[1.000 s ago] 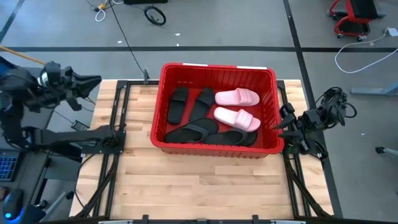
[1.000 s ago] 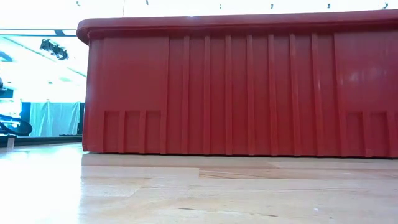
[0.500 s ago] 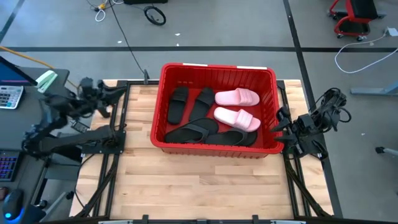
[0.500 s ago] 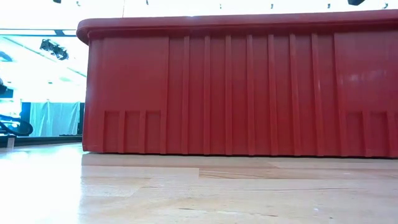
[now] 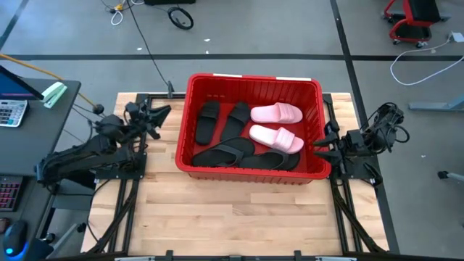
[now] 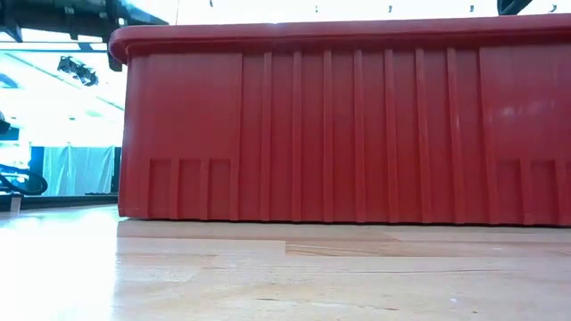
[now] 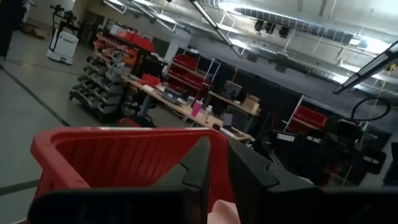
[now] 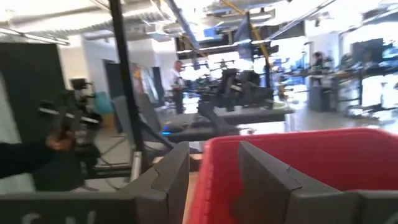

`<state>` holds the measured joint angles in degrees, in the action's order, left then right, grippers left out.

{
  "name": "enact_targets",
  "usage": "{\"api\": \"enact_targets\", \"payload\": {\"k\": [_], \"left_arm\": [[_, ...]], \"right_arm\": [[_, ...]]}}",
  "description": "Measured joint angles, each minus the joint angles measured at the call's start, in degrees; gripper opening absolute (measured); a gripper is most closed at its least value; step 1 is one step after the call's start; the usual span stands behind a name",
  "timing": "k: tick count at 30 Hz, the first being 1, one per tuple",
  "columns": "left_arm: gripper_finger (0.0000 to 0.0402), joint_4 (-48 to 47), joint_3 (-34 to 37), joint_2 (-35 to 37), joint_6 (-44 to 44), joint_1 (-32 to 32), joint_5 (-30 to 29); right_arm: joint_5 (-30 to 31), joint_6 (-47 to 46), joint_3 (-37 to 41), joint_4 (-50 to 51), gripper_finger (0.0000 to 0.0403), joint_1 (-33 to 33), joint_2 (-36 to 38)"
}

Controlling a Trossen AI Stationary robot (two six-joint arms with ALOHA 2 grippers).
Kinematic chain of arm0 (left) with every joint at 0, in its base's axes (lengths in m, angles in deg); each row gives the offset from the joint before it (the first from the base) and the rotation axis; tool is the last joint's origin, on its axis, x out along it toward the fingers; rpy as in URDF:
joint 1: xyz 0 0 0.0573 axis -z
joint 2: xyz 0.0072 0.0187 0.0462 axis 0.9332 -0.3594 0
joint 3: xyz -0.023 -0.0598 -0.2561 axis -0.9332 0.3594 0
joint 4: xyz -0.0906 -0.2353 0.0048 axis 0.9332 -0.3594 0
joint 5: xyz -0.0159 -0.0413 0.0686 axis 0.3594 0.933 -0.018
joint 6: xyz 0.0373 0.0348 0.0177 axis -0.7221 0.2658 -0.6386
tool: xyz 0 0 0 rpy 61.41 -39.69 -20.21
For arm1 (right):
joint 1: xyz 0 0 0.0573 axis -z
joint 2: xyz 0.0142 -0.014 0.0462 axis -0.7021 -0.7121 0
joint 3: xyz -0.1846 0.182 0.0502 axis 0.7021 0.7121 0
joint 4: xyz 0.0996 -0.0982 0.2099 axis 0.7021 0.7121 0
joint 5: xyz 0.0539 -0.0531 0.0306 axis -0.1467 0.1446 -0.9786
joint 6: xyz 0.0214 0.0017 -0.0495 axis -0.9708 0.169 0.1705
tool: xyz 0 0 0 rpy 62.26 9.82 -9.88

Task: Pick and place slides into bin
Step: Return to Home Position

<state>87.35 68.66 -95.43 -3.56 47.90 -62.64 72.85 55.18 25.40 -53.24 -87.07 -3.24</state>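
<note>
The red bin (image 5: 190,109) stands on the wooden table at mid-far. It fills the low view (image 6: 357,125). Inside it lie several black slides (image 5: 208,120) and two pink slides (image 5: 276,113), (image 5: 276,138), resting on the bin floor and partly on each other. My left gripper (image 5: 161,116) is just left of the bin, pointing at it, empty, its fingers (image 7: 202,162) almost together. My right gripper (image 5: 320,143) is at the bin's right rim, open and empty; its wrist view (image 8: 211,152) looks along the bin's wall (image 8: 298,162).
Dark metal frame rails (image 5: 130,181) run along both sides of the table. Bare wooden tabletop (image 5: 239,217) lies on the near side of the bin. A desk with a calculator (image 5: 11,112) stands beyond the table's left edge. Cables (image 5: 384,116) bunch behind the right arm.
My left arm has swung in from beyond the table's left edge toward the bin, its gripper now close to the bin's left wall. The slides and the bin have kept still.
</note>
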Motion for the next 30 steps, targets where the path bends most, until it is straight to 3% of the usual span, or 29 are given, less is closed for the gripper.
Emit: {"api": "enact_targets", "payload": {"k": [7, 12, 19, 30], "left_arm": [[0.0056, 1.4, 2.0, 0.0, 0.1, 0.0, -0.1], [0.0063, 0.9, 2.2, 0.0, 0.1, 0.0, -0.1], [0.0058, 0.8, 2.2, 0.0, 0.1, 0.0, -0.1], [0.0065, 0.8, 2.2, 0.0, 0.2, 0.0, 0.0]], "right_arm": [[-3.6, -4.7, 3.2, -1.3, 0.0144, 0.0, 0.0], [-5.1, -6.1, 9.2, -9.2, 0.0144, 0.0, 0.0], [-12.9, -6.5, 15.3, -17.7, 0.0144, 0.0, 0.0], [-8.9, -9.0, 21.7, -20.7, 0.0144, 0.0, 0.1]]}}
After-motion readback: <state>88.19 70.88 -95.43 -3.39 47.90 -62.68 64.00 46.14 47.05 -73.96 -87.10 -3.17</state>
